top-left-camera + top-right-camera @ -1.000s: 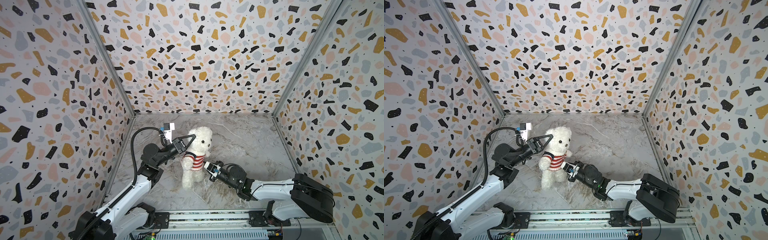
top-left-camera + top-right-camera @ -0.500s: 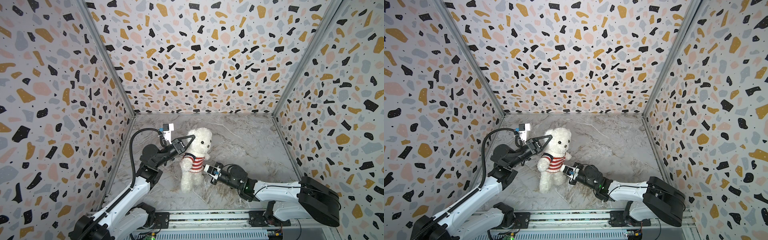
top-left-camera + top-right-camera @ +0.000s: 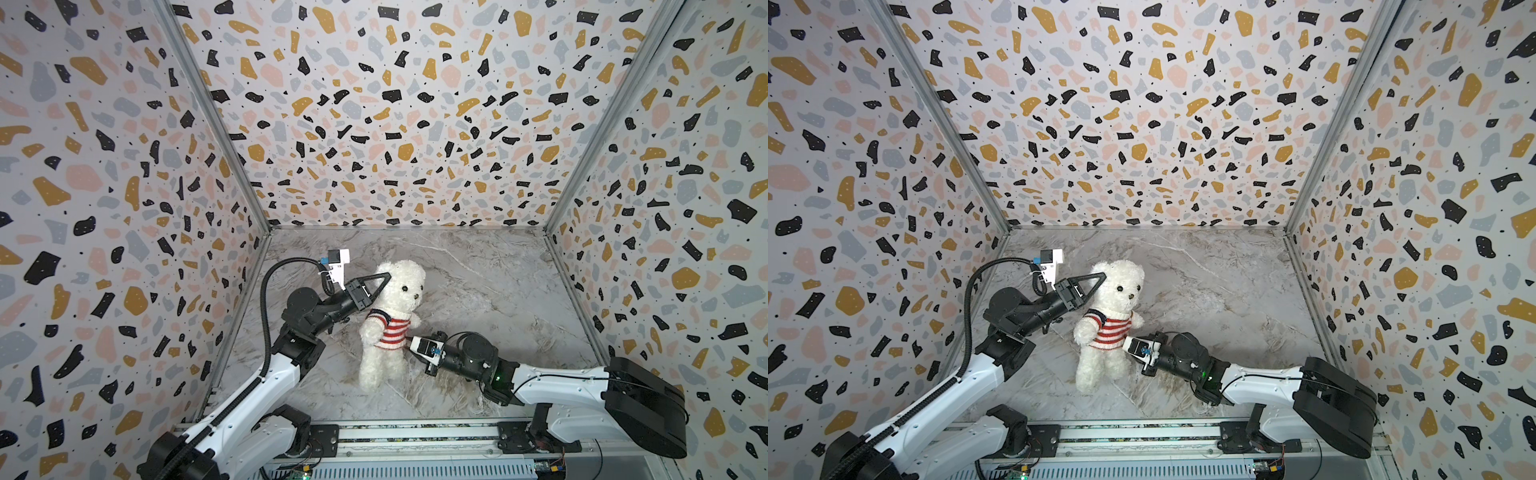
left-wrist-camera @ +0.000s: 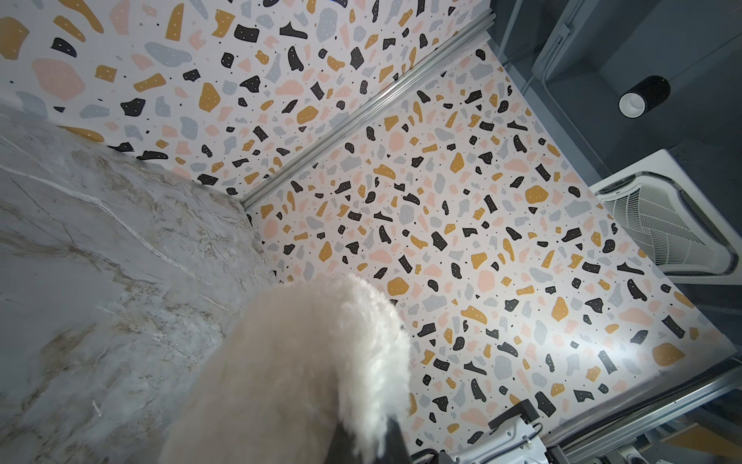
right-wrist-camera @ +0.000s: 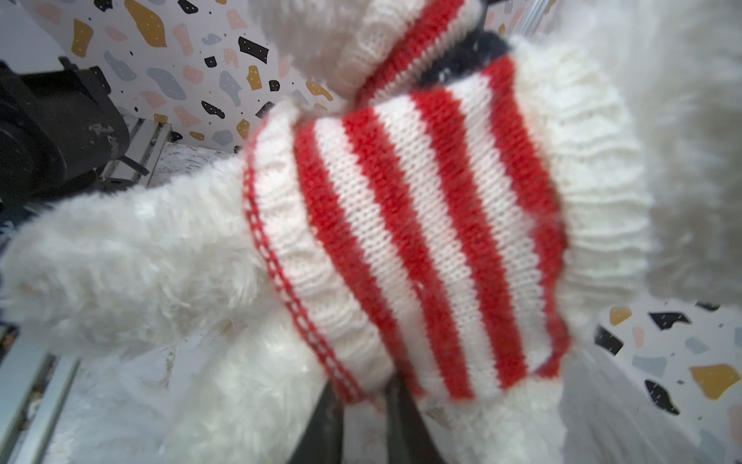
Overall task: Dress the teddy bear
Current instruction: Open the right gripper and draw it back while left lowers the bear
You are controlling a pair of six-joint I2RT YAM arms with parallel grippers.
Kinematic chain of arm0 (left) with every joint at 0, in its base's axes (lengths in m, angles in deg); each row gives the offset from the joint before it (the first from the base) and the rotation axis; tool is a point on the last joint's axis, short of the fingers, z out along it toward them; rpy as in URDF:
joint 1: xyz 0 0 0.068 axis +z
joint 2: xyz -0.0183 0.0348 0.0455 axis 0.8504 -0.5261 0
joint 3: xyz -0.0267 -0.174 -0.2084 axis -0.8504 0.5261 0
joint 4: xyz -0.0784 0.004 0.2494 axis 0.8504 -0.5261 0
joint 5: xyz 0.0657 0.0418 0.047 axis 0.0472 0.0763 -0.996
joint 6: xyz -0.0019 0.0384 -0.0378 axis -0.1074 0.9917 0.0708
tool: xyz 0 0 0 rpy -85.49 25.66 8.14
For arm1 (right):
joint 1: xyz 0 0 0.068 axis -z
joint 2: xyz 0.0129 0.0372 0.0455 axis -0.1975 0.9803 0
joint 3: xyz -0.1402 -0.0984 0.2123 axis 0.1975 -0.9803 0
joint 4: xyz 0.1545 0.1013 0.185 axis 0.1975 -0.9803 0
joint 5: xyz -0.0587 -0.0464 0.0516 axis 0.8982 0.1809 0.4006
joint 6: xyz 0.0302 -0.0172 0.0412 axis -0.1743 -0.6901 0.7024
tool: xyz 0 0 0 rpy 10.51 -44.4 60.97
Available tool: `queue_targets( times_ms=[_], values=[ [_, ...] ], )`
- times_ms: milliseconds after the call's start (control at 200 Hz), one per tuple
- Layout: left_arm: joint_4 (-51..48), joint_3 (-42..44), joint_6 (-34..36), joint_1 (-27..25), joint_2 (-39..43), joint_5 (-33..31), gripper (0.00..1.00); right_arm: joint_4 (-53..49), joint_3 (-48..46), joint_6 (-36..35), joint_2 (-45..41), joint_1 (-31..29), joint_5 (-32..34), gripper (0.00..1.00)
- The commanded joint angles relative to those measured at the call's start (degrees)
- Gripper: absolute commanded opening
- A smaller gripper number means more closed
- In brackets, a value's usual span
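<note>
Left gripper stays clamped on the ear of the small fluffy cream-white teddy bear, which hangs upright above the grey marbled floor in both top views. The right gripper has sunk a little with the hem of the red-and-white striped knitted sweater. In the left wrist view, white fur sits pinched at the tips. In the right wrist view, dark fingers sit at the hem, slightly parted; I cannot tell whether they grip it.

Left arm raised, fingers pinched shut — right arm low, stretched forward.
</note>
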Motion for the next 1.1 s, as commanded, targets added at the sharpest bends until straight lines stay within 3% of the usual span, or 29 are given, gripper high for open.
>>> queue_targets(
  times_ms=[0, 120, 270, 541, 726, 926, 1091],
  values=[
    [0.9, -0.8, 3.6, -0.1, 0.3, -1.2, 0.00, 0.2, -2.0, 1.8, -2.3, -0.3, 1.2, 0.41],
    [0.9, 1.0, 4.3, -0.1, -0.8, -1.7, 0.00, 1.7, -6.0, 3.8, -6.5, -0.2, 4.1, 0.55],
    [4.6, 4.6, 2.4, -0.7, -2.2, -2.7, 0.00, 0.8, -10.8, 7.9, -15.2, 1.6, 5.2, 0.66],
    [13.7, 8.8, -2.7, -7.8, -4.7, -7.8, 0.00, -3.0, -15.7, 16.9, -26.9, 9.9, 0.0, 0.74],
    [18.7, 13.7, -5.1, -8.5, -6.9, -9.9, 0.00, -3.6, -16.7, 20.9, -29.9, 15.0, -3.3, 0.79],
    [7.0, 11.5, 3.8, -7.5, -6.7, -10.7, 0.00, -3.2, -16.1, 21.6, -28.0, 15.9, -3.8, 0.80],
    [-0.2, 11.6, 10.2, -1.9, -5.8, -9.3, 0.00, -2.2, -15.2, 21.6, -25.4, 15.9, -4.7, 0.80]
  ],
)
